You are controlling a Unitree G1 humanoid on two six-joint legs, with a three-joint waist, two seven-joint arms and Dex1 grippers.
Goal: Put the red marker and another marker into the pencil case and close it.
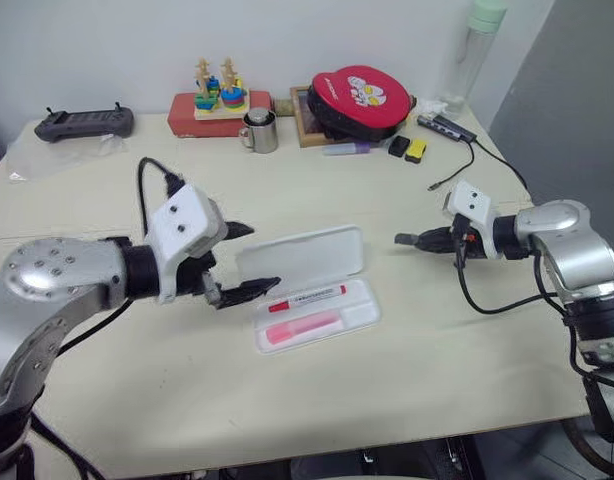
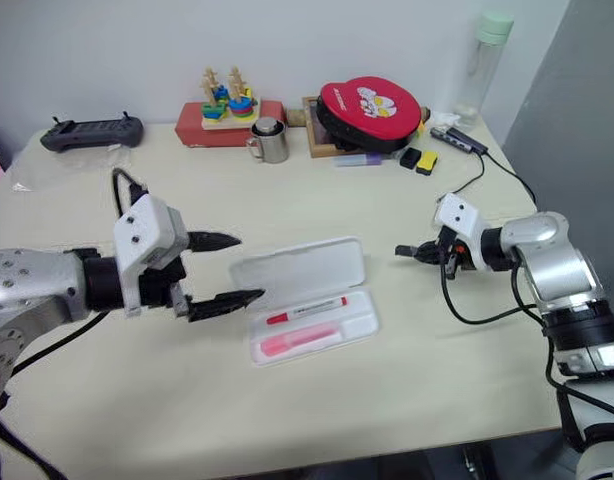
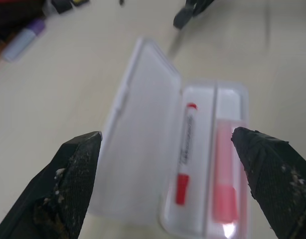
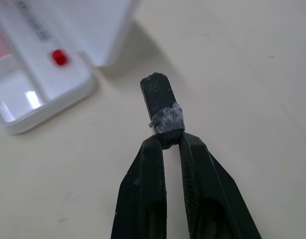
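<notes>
Markers in case (table centre)

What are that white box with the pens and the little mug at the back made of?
The pencil case looks like glossy, slightly see-through white plastic: light glints on its tray and its lid looks milky. The mug seems brushed metal, likely steel, grey with a dull sheen.
</notes>
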